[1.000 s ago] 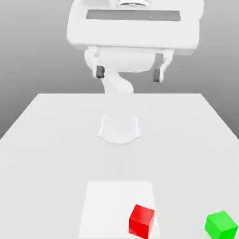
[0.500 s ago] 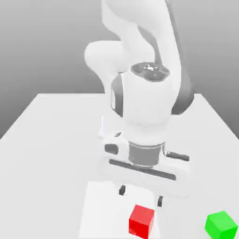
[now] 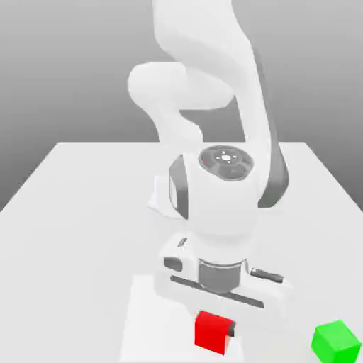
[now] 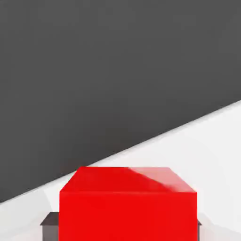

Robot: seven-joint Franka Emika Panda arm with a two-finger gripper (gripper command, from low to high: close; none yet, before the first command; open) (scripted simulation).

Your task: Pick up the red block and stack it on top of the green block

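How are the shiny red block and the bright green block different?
The shiny red block is red; the bright green block is green. The red block sits between the gripper's fingertips, while the green block stands away from them. Both are plain cubes.

Lighting check: bright, flat, contrast washed out

Exterior view: table (image 3: 92, 234) lit bright and near-white; edges of the pale sheet (image 3: 159, 319) only faintly separated from it. Backdrop graded, lighter at top of frame, darker toward the table's far edge. No strong cast shadows seen.

Hand view: dark grey area across upper frame, bright white at right. Paler, glare-like patch seen on upper right of the red block (image 4: 127, 214). Light source position can't be told.
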